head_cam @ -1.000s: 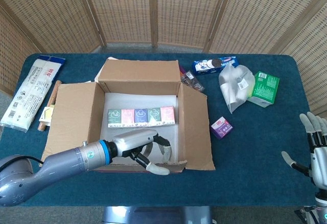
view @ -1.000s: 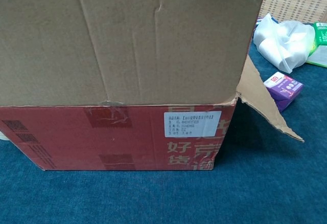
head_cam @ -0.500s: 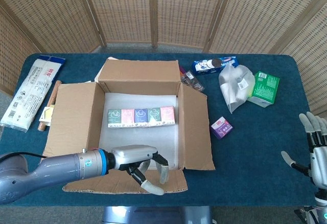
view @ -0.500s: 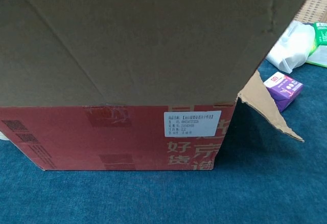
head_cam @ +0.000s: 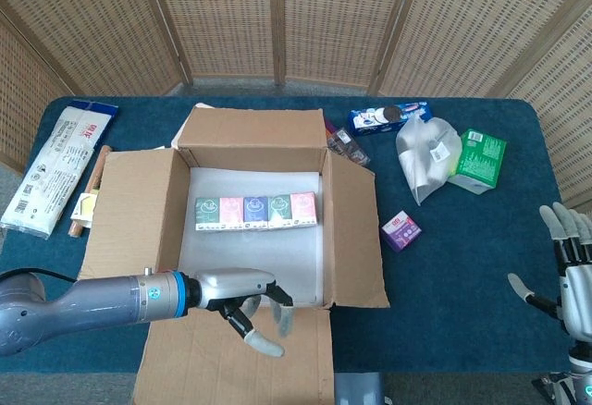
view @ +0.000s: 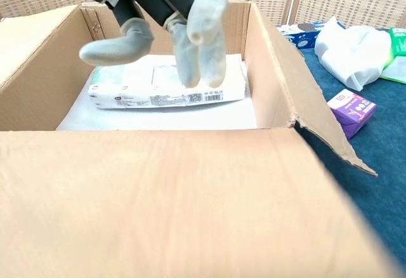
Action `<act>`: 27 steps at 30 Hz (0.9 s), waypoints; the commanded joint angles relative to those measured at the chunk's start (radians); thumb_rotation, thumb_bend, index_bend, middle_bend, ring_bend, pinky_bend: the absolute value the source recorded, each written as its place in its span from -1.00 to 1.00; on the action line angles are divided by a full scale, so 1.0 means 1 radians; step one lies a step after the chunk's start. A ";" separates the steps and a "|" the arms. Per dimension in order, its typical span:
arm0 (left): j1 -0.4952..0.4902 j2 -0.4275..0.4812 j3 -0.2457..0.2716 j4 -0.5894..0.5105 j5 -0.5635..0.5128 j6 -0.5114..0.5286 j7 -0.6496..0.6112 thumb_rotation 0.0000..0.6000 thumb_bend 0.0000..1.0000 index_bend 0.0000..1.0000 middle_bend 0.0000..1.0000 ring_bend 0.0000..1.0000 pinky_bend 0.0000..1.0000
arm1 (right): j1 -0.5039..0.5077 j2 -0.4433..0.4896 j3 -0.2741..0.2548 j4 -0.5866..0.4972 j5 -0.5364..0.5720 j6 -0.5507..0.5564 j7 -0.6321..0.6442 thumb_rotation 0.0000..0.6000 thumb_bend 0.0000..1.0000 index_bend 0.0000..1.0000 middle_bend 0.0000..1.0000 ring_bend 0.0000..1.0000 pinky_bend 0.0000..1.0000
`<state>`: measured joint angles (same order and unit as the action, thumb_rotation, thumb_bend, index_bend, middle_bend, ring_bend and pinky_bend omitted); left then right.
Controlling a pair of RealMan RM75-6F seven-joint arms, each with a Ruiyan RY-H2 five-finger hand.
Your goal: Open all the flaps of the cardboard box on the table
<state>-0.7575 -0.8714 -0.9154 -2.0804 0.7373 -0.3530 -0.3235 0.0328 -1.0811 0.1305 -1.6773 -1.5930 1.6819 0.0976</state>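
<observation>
Checking flap state: we see the brown cardboard box (head_cam: 254, 229) with red printed sides near the middle of the blue cloth-covered table (head_cam: 462, 266), all four flaps turned outward
Near flap: the long brown front flap (head_cam: 236, 359) lies folded down toward the robot, its long axis running left to right, hinged along the box's front edge
Key relation: the left hand (head_cam: 250, 301) sits directly over that hinge line, with the flap spreading from under it toward the robot and the box cavity just beyond it
Left hand state: fingers (view: 206, 33) apart and pointing down, holding nothing; in the chest view they hang above the front edge, apparently clear of the card
Right hand (head_cam: 566, 271): fingers spread, empty, at the table's right edge, well apart from the box
Nearer hand: left, by a wide margin
Contents: a row of small coloured cartons (head_cam: 257, 211) on white lining inside
Other flaps: left side flap (head_cam: 129, 215), right side flap (head_cam: 356, 234), back flap (head_cam: 252, 128) all splayed out
Our judgement: opening looks essentially done; the left hand only needs to lift clear
</observation>
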 commanded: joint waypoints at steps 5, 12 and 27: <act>0.028 0.012 0.060 -0.033 0.078 0.218 0.067 0.02 -1.00 -0.22 -0.45 -0.54 -0.09 | 0.000 0.000 -0.001 -0.001 -0.002 0.000 -0.001 1.00 -0.65 -1.00 -1.00 -1.00 -0.97; 0.051 0.033 0.212 -0.072 0.244 0.561 0.212 1.00 -1.00 -1.00 -1.00 -1.00 -0.38 | -0.001 0.002 0.000 0.000 0.000 0.002 0.001 1.00 -0.67 -1.00 -1.00 -1.00 -1.00; 0.467 0.097 0.508 -0.044 0.674 1.456 0.403 1.00 -1.00 -1.00 -1.00 -1.00 -0.97 | -0.002 0.028 -0.013 -0.028 0.011 -0.029 -0.039 1.00 -0.92 -1.00 -1.00 -1.00 -1.00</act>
<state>-0.4080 -0.8134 -0.4949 -2.1505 1.2869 0.9738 0.0836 0.0314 -1.0531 0.1171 -1.7052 -1.5821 1.6526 0.0591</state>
